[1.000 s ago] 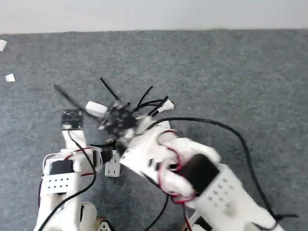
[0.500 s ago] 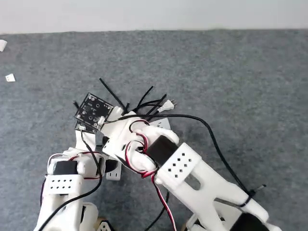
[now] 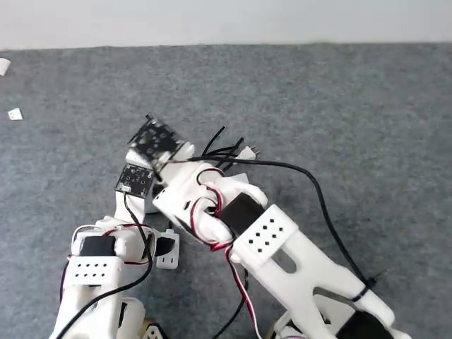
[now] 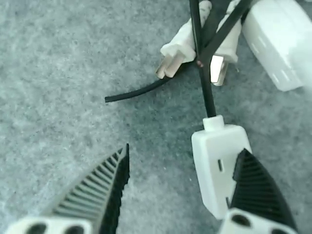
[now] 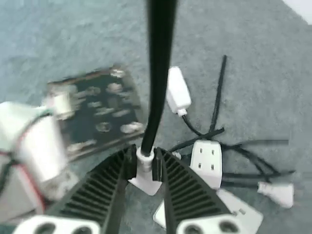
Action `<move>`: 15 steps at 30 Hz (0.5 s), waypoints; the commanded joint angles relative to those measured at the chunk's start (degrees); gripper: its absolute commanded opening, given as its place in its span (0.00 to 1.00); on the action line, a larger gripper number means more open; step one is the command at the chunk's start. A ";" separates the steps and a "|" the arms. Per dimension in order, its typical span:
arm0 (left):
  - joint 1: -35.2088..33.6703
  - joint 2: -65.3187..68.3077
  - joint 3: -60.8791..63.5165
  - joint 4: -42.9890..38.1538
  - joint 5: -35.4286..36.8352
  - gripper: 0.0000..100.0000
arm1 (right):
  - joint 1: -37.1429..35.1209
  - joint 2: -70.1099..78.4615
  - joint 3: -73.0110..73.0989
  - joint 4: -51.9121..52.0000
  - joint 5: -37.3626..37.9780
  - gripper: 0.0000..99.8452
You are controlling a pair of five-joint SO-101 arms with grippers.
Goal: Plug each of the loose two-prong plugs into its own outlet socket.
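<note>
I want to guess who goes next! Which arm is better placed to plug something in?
Probably right: its fingers are shut on a white corded plug, with a socket block just beyond. The left fingers are open, empty, beside a corded socket.

The table is covered from side to side in a grey, nappy fabric, flecked light and dark like carpet. Along the far side it ends in a straight line against a plain white wall, bare and evenly lit. The light is soft and flat, leaving only faint shadows on the grey. At the far left lie two small white scraps: one scrap at the left edge near the wall, the other scrap slightly nearer and just right of it.
</note>
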 commanded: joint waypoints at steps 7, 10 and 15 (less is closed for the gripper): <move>-4.66 0.26 0.04 -4.13 4.22 0.32 | 3.38 -0.66 7.38 -8.92 -17.41 0.01; -6.33 0.09 -0.22 -4.66 4.31 0.32 | 3.12 -0.66 10.20 -10.15 -17.67 0.01; -8.35 -8.53 1.89 -4.66 4.40 0.32 | 1.54 -0.66 12.40 -10.07 -21.10 0.01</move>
